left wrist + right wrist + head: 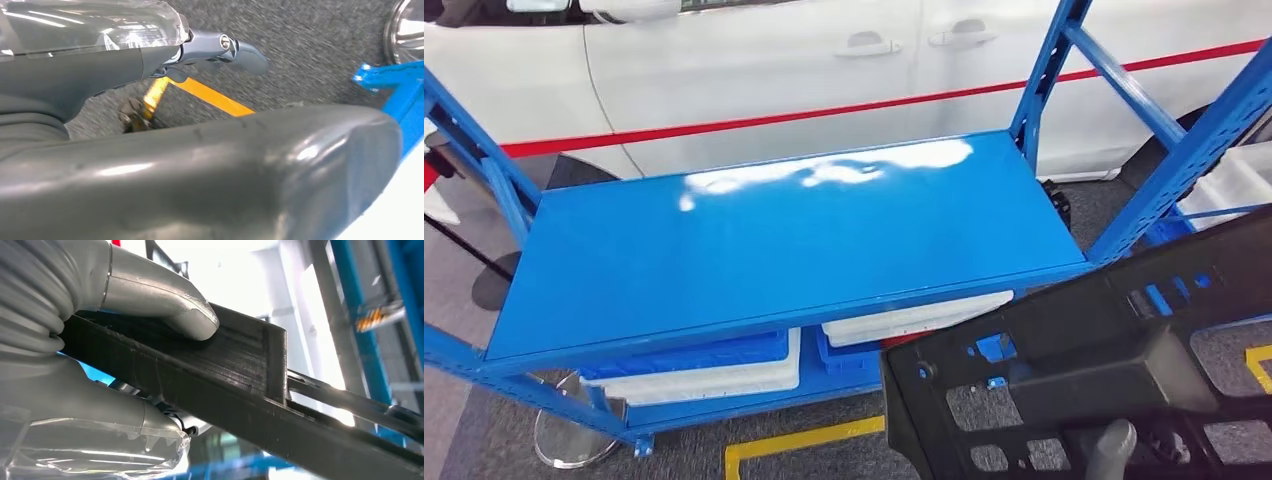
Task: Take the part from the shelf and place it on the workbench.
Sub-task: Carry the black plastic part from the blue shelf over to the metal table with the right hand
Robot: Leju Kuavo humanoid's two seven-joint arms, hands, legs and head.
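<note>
- Black part (pixel 1084 350) sits nearest the head camera, a big slotted plastic panel off the front right corner of the blue shelf (pixel 774 250), clear of the shelf top and above the grey carpet.
- Right hand (pixel 100 340) is clamped on it: the right wrist view has the grey thumb pressed on one face of a thick black rib and the palm on the other side. Firm hold, as far as I can judge.
- Left hand (pixel 220 47) hangs over the carpet and a yellow floor line (pixel 210 97), level with the shelf's foot; nothing visible in it. Whether its fingers are curled or spread, I can't tell.
- Key relation: the part's long axis runs up and away to the right of the shelf, rising from low centre. The right hand has it by the near edge, partway along, so some of the length overhangs beyond the grip.
- Shelf top is bare, so the pick looks done.
- Workbench isn't visible; a turn away from the shelf is probably next, and the overhanging end passes near the right-hand blue upright (pixel 1194 150).
</note>
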